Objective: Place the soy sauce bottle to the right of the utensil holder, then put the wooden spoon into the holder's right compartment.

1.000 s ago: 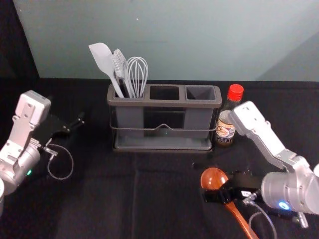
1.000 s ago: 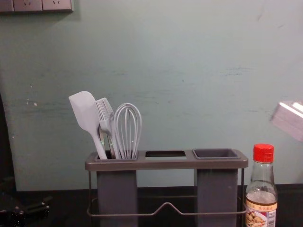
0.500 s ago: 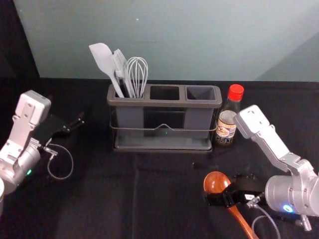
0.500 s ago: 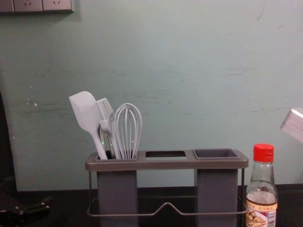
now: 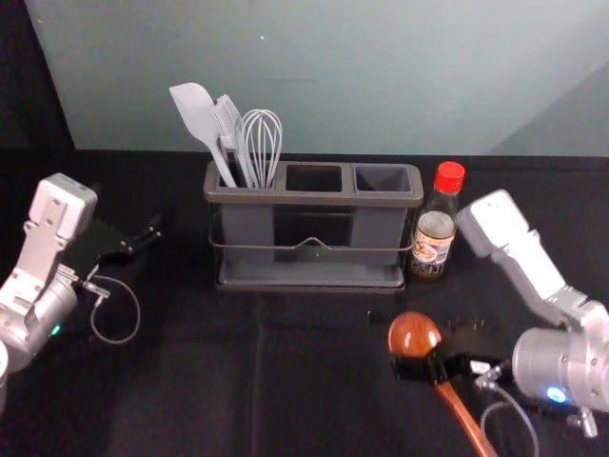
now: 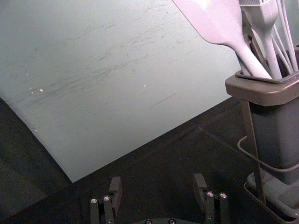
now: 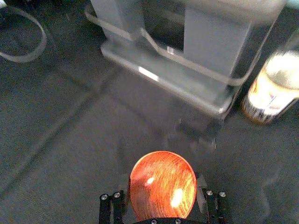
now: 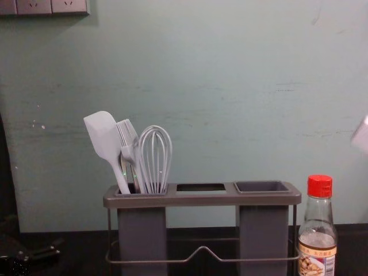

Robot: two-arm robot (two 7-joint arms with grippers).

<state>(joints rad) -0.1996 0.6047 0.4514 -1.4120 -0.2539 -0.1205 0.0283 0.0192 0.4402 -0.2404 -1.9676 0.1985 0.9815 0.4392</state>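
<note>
OK so, clock directions are from the head view, 12 pointing at the wall (image 5: pixel 381 76). The right end effector (image 5: pixel 430 366) is out at about 4 o'clock from the middle of the utensil holder (image 5: pixel 309 198), and it's clamped on the wooden spoon (image 5: pixel 414 333). It's got it up by the bowl end, and the right wrist view has a finger (image 7: pixel 201 191) along each side of the bowl. The bowl points to roughly 11 o'clock and the handle runs off toward 5, out past the edge of the head view, so I can't tell if its far end touches the desk (image 5: pixel 190 400).

Soy sauce bottle (image 5: pixel 434 238) is standing upright at 3 o'clock from the holder, right beside it, red cap on. I honestly can't tell if the two are touching. The holder's right compartment (image 5: pixel 383 178) is the one on that same side, and the spoon is outside the holder.

Over in the 9 o'clock compartment there's a spatula (image 5: pixel 195 109) leaning toward 11, plus a brush (image 5: pixel 228 124) and a whisk (image 5: pixel 263 138).

Left end effector (image 5: pixel 150 233) is parked at 9 o'clock, well apart from the holder, fingers (image 6: pixel 115 189) spread.
</note>
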